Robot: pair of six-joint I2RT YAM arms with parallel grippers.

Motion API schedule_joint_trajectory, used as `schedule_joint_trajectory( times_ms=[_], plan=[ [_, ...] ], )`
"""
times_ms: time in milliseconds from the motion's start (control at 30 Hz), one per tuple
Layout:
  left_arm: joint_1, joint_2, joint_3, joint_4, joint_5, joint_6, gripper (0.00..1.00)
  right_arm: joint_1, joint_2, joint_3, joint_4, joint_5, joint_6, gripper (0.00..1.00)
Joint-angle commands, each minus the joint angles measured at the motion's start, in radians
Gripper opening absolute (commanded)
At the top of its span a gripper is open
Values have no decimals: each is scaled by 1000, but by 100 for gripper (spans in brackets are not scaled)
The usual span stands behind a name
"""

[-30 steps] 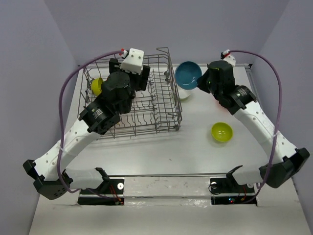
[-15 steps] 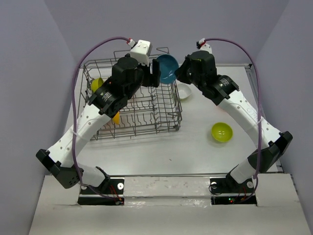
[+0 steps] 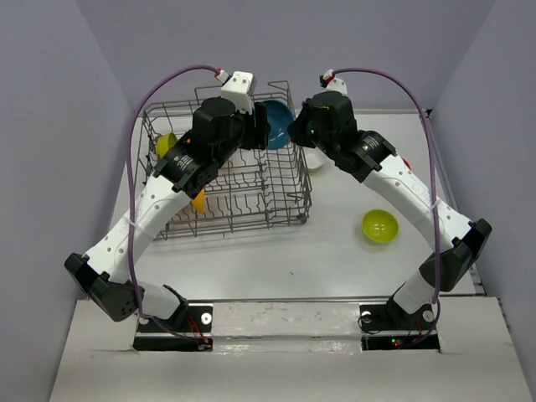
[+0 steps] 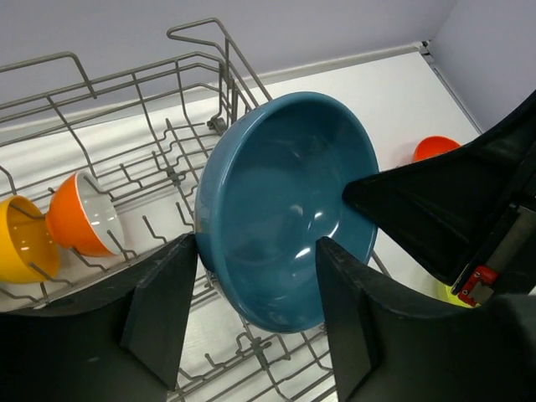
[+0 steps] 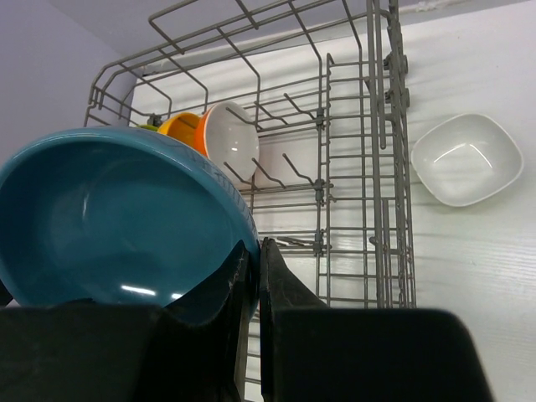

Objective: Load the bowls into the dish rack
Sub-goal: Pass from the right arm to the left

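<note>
A teal bowl [image 3: 279,121] hangs on edge over the right rim of the grey wire dish rack [image 3: 276,197]. My right gripper [image 5: 258,247] is shut on the rim of that teal bowl [image 5: 109,226]. My left gripper [image 4: 255,251] is open and straddles the lower wall of the bowl [image 4: 285,201], one finger [image 4: 163,310] against its outside and the other in front of its hollow. In the rack stand a red-orange bowl [image 4: 79,222] and an orange-yellow bowl [image 4: 21,239]. A lime green bowl [image 3: 379,226] lies on the table.
A white bowl [image 5: 465,159] sits on the table just right of the rack wall [image 5: 385,167]. Another red-orange bowl [image 4: 435,148] lies further right. A yellow-green bowl [image 3: 166,146] leans in the rack's far left corner. Purple cables arch over both arms.
My right arm carried the teal bowl left from above the table to the rack's right rim. My left arm sank a little, swung right, and its jaws narrowed around the bowl.
</note>
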Motion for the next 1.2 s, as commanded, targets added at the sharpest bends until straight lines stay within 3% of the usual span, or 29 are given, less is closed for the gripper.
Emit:
schedule_joint_trajectory(
  times_ms=[0,133,333,533,933,1067,1167],
  plan=[
    [2,-21,7,26,5,-14,63,12,-29,37,73,34,-11,1],
    [0,-22,9,26,-2,-16,57,12,-30,28,73,57,-18,1],
    [0,-12,12,7,-25,-10,40,21,-30,11,70,89,-25,1],
    [2,-7,7,3,-39,-2,34,30,-29,8,70,126,-43,1],
    [2,24,12,-7,-99,7,0,72,-72,14,99,117,-66,1],
    [0,21,1,-5,-125,12,0,72,-106,-7,122,97,-63,9],
    [0,17,0,-5,-151,15,0,72,-133,-32,148,72,-63,21]
  ],
)
